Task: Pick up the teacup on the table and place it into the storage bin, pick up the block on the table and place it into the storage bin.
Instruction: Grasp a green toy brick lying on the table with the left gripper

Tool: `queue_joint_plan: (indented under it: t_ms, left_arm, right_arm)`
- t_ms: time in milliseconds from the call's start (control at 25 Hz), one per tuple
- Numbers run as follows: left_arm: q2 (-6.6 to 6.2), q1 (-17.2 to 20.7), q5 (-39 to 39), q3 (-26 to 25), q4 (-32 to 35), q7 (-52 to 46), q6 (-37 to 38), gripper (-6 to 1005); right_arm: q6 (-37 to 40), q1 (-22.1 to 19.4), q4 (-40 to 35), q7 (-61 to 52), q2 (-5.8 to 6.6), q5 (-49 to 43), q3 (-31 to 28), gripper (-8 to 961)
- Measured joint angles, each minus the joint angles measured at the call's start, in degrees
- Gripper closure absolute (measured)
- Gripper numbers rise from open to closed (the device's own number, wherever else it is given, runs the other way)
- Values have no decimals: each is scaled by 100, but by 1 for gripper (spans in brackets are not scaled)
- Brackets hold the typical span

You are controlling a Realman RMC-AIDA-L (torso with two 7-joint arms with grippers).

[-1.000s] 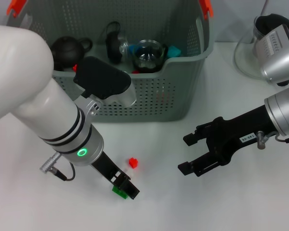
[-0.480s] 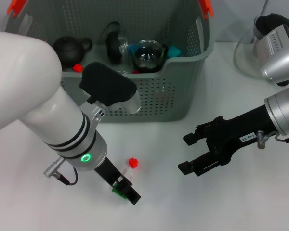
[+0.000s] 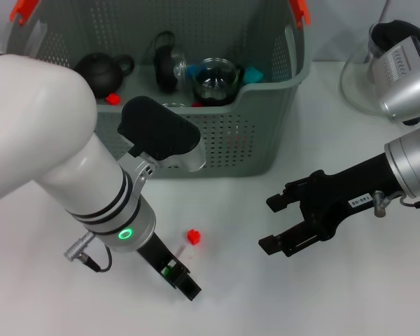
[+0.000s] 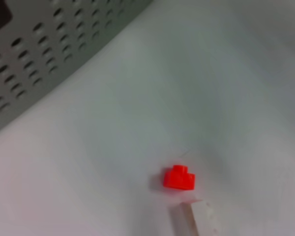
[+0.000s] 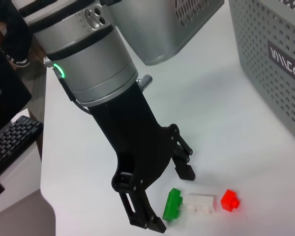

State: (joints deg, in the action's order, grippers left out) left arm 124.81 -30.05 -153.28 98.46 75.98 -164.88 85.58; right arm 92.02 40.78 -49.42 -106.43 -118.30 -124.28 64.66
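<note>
Now, green block (image 5: 173, 203): on the table near the robot, between the left gripper's (image 5: 169, 194) spread fingers, not yet clamped.
Change: left gripper has dropped lower around it over the past second.
Meaning: closing to grasp looks next.
Neighbours: white block (image 5: 201, 203), red block (image 3: 193, 236) just right.
Storage bin (image 3: 266, 105): far side.
Right gripper (image 3: 283, 224): open, idle at right.

Head camera looks steeply down over the bench (image 3: 350, 294). Left wrist camera sits close above a red block (image 4: 179, 178). Right wrist camera faces the left arm; all share that block.
</note>
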Motion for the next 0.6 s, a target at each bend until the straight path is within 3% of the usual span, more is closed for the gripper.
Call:
queue_joint_plan:
  t_ms: [320,480,600]
  left_arm:
    - [0,-45,-53,86,2,0,5,128]
    - [0,-59,-35,90,8,-7,13,349]
    - [0,-71,-42,92,6,-41,13,355]
  right_arm:
    - [0,0,-26,-3,10,0,-7,24]
    - [-6,-1,-29,-5,10,0,-16,23]
    - [-9,0,-34,-7,9,0,-16,24]
